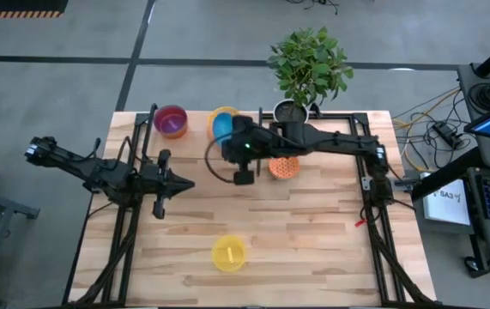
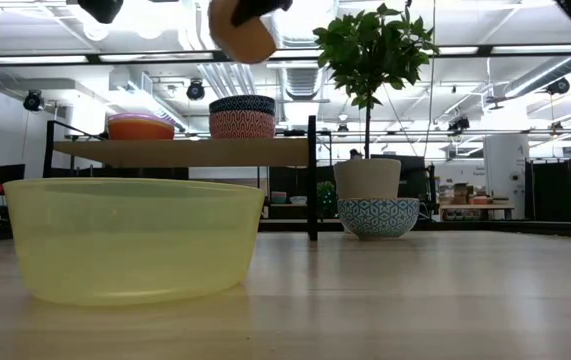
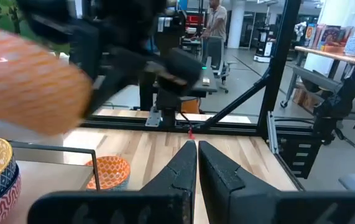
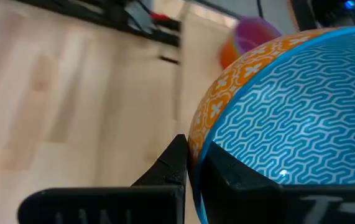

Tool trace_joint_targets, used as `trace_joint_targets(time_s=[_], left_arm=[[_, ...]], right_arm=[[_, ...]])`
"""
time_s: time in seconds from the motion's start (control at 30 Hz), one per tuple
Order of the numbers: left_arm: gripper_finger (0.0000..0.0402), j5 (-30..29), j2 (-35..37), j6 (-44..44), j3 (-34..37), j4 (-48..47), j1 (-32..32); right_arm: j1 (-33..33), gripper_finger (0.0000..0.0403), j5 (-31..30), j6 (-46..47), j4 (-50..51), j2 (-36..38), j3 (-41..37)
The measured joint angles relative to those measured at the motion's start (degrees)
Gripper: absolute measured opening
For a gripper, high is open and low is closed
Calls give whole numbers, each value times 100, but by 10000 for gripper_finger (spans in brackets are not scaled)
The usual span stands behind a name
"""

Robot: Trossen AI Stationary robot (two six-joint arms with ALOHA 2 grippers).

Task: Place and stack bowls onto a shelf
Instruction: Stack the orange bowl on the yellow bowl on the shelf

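Note:
My right gripper (image 1: 232, 134) reaches toward the table's far left and is shut on a bowl (image 4: 276, 118) that is orange-patterned outside and light blue inside. The bowl is up in the air over the shelf (image 2: 185, 152); it also shows in the low view (image 2: 245, 30). On the shelf stand a red-orange bowl (image 2: 140, 127) with a purple inside and a stack of bowls (image 2: 242, 116). A yellow bowl (image 1: 229, 253) stands near the table's front edge. A bowl with an orange inside (image 1: 283, 167) stands by the plant pot. My left gripper (image 1: 184, 183) is shut and empty, left of centre. My right gripper holds the bowl by its rim (image 4: 197, 140), one finger inside on the blue face and one outside on the orange wall. The bowl is lifted clear and tilted, its blue inside showing from above (image 1: 221, 129).
A white plant pot (image 1: 292, 112) with a leafy plant stands at the far edge, right of the shelf. Black frame rails run along both table sides. Bare tabletop lies in the middle and on the right (image 1: 313, 232). A person stands far off in the room (image 3: 214, 25).

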State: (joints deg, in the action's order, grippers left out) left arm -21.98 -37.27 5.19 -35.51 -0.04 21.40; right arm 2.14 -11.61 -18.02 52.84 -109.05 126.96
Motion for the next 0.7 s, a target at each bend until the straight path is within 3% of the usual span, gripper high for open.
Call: trace_joint_targets(time_s=[0.2,0.7], left_arm=[[0,0,-1,-13,2,-45,5],[0,2,-61,-20,4,-52,5]], right_arm=[[456,13,-135,-66,623,-609,804],[836,25,-35,-14,684,-667,750]])
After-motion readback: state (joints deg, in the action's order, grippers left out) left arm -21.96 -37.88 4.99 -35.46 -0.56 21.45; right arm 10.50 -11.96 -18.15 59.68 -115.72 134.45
